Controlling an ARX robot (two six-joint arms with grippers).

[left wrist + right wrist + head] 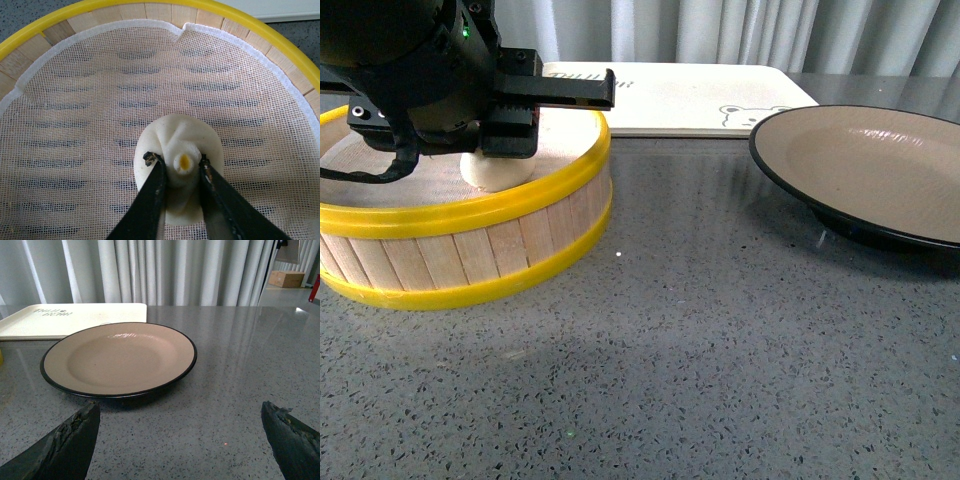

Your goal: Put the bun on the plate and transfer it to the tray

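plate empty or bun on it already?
Empty. In the front and right wrist views the plate is bare inside; the bun sits in the steamer basket, between the jaws of the left gripper.

The left arm (410, 60) is a bulky black housing of rounded shells, with a small green light (463, 32) near its top and a black cable (370, 172) looping beneath. The left gripper (177, 160) has two slim black fingers (150, 205) tapering to chipped tips. The right gripper (180, 407) has broader dark fingers (70, 445) with scuffed, grey-flecked edges.
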